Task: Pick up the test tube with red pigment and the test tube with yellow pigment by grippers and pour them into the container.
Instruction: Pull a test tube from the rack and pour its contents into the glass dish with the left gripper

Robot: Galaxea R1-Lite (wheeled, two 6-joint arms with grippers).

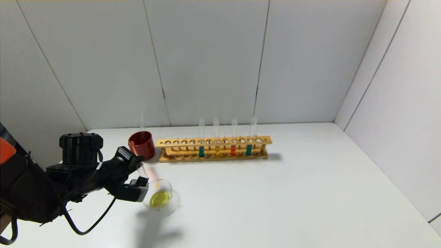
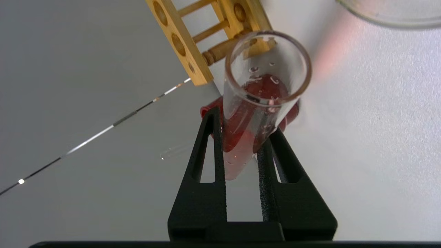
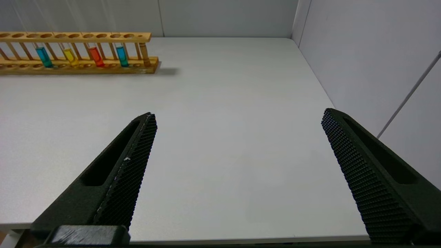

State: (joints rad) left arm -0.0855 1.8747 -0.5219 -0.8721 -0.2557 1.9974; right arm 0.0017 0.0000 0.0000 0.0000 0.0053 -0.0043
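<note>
Fingers of the left end effector (image 2: 241,144) pinch the test tube with red pigment (image 2: 256,103), tilted near the tabletop's (image 1: 275,193) left edge, its mouth just short of the container (image 1: 162,197), which holds yellow liquid. Judging by this, the red pour is beginning; next comes more tilt. Right end effector (image 3: 237,137) hangs spread, idle.

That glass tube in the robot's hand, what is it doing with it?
The left gripper holds a glass tube of red liquid, tipped toward a small glass dish on the table. The dish already has yellow liquid in it. Four more tubes stand in the wooden rack, beside a red cup. The right gripper waits open, holding nothing.
</note>
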